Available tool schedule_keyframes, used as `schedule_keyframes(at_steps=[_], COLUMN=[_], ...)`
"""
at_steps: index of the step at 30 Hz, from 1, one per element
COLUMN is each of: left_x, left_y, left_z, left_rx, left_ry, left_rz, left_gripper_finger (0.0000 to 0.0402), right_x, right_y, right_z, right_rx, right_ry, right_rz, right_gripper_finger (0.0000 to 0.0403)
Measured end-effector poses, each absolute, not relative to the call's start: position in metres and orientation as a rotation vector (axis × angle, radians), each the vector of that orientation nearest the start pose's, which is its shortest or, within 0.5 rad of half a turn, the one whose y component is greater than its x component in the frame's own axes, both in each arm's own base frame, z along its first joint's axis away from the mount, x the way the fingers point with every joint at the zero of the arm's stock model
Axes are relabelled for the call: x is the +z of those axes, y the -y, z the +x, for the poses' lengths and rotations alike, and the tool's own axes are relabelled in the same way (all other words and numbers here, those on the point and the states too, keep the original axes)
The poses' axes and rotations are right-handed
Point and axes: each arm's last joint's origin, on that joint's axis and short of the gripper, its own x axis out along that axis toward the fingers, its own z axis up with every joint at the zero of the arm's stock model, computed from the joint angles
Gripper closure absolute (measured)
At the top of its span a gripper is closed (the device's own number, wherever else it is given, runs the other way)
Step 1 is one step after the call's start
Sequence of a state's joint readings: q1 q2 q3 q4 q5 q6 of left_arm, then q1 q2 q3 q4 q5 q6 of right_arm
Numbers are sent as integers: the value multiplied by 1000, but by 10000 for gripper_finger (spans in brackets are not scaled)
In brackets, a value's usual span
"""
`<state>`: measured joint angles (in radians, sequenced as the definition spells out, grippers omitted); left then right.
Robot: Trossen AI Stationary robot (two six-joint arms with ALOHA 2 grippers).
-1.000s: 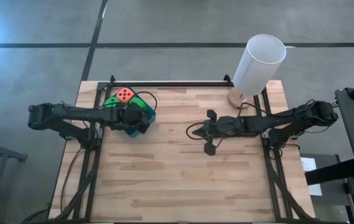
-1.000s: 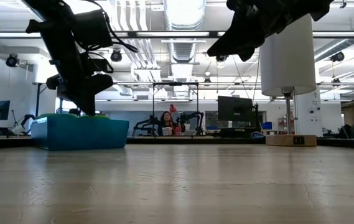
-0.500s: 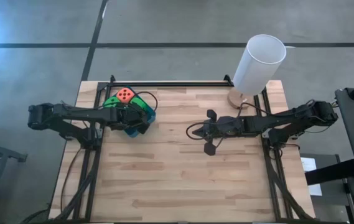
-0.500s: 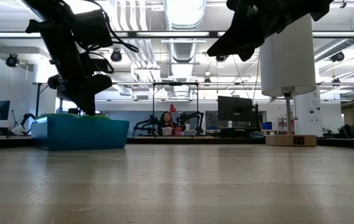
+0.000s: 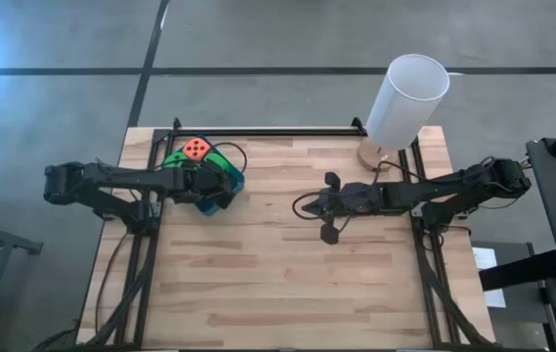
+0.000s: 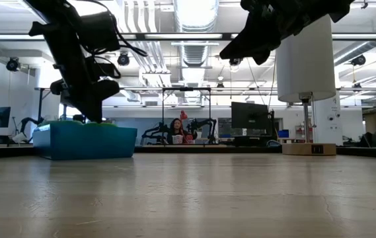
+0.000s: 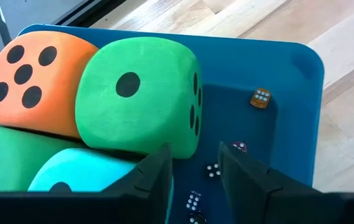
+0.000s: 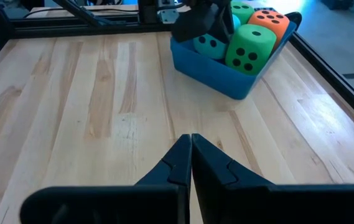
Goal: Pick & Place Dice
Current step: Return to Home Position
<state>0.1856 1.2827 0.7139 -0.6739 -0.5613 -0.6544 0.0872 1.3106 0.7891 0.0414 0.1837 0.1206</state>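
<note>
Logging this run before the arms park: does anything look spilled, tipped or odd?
Nothing stands out. The foam dice and the small dice all sit inside the blue tray, which lies flat on the table. The left gripper hovers open over the tray; the right gripper hangs shut above mid-table.

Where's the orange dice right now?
In the high view, the orange dice sits in the blue tray near the table's upper-left corner, beside a green dice.
</note>
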Motion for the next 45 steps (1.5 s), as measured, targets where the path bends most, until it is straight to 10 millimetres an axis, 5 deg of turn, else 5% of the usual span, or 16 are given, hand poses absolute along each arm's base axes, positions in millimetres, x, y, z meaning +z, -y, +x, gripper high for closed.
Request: schedule_keyframes(at_steps=[10, 19, 22, 32, 45], left_x=[190, 212, 219, 244, 268], left_y=[-56, -48, -41, -4, 49], left_z=[208, 212, 209, 196, 162], left_rx=[998, 937, 895, 765, 582], left_ry=[-988, -907, -877, -730, -461], left_rz=[-277, -269, -256, -184, -74], left_gripper_finger=[252, 367, 395, 398, 398], right_x=[246, 254, 257, 269, 277], right_y=[-19, -23, -26, -35, -38], right_z=[278, 272, 270, 251, 194], right_rx=[-122, -102, -84, -39, 26], right_ry=[-464, -443, -433, -388, -185], right_rz=[54, 30, 12, 2, 39], right_gripper_finger=[394, 394, 394, 394, 394])
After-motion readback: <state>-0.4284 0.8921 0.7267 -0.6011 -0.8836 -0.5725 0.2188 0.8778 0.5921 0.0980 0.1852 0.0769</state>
